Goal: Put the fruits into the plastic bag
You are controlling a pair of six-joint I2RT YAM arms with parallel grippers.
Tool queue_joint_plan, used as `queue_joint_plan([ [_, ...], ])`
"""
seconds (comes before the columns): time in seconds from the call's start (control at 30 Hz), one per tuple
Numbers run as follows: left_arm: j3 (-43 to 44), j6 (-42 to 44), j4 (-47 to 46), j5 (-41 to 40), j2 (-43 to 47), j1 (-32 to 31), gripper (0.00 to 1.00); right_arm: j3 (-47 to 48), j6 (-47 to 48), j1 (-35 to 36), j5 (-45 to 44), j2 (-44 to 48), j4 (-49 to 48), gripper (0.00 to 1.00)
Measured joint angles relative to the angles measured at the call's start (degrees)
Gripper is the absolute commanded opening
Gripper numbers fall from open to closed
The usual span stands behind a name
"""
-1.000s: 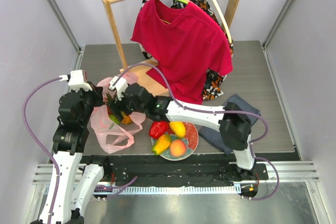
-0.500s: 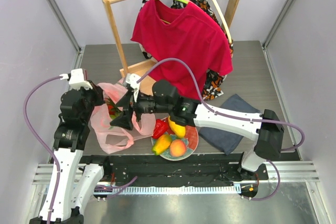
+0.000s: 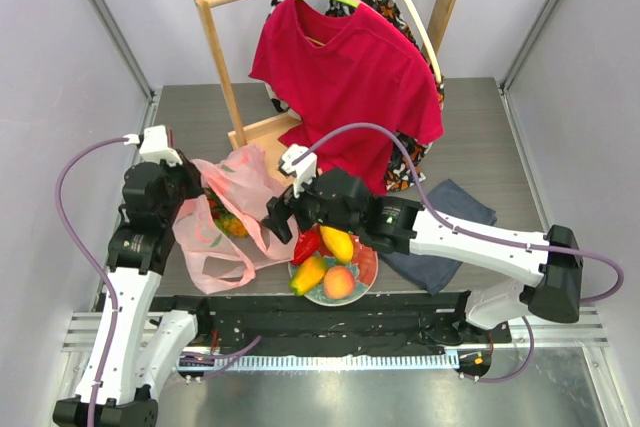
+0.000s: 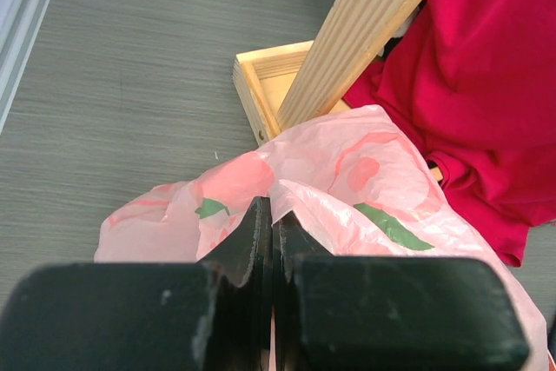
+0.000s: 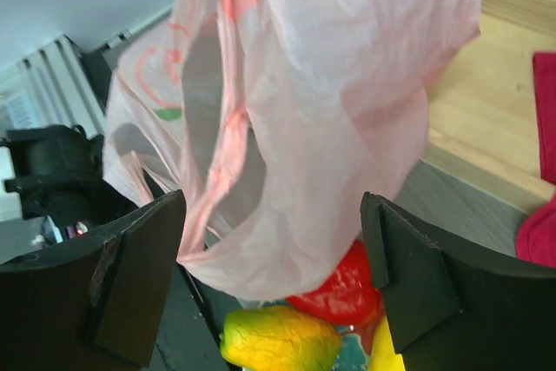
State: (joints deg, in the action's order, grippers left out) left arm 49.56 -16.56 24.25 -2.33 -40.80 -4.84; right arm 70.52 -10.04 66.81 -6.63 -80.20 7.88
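While the left gripper [image 3: 197, 183] pinches the upper rim of the plastic bag [image 3: 215, 242] in the top view, the pink bag lies at 9 o'clock from the plate [image 3: 368, 269], with a fruit [image 3: 229, 223] showing inside it. The right gripper [image 3: 278, 215] hangs at the bag's 3 o'clock edge, jaws spread wide and holding nothing. On the plate lie a red pepper [image 3: 306, 245], a mango [image 3: 338, 243], a yellow-green fruit [image 3: 308, 274] and a peach [image 3: 339, 283]. A red T-shirt [image 3: 350, 87] hangs at 12 o'clock.

From the left wrist, the fingers are pressed together on a fold of bag film, with a wooden post [image 4: 373, 23] at 1 o'clock.

From the right wrist, the bag's open mouth hangs between the parted fingers; whether they touch it I cannot tell. The pepper is at 5 o'clock below the bag.
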Motion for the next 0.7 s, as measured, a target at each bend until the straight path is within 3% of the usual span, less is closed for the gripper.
queue_joint_plan([
  [0.4,0.0,0.0,0.0,0.0,-0.8,0.0,0.0,-5.7,-1.9,0.3,1.5,-1.5,3.8,0.91],
  [0.47,0.0,0.0,0.0,0.0,-0.9,0.0,0.0,-5.9,-2.0,0.3,1.9,-2.6,3.4,0.86],
  [0.5,0.0,0.0,0.0,0.0,-0.9,0.0,0.0,-5.9,-1.9,0.3,2.2,-3.3,3.0,0.79],
  [0.53,0.0,0.0,0.0,0.0,-1.0,0.0,0.0,-5.9,-1.9,0.3,2.5,-3.8,2.7,0.63],
  [0.6,0.0,0.0,0.0,0.0,-1.3,0.0,0.0,-5.9,-1.6,0.1,3.5,-5.2,1.9,0.47],
  [0.63,0.0,0.2,0.0,0.0,-1.4,0.0,0.0,-5.9,-1.6,0.0,4.5,-5.8,1.5,0.25],
  [0.7,0.0,0.5,0.1,-0.3,-1.4,0.0,0.0,-5.6,-1.4,-0.3,6.9,-7.0,1.2,0.08],
])
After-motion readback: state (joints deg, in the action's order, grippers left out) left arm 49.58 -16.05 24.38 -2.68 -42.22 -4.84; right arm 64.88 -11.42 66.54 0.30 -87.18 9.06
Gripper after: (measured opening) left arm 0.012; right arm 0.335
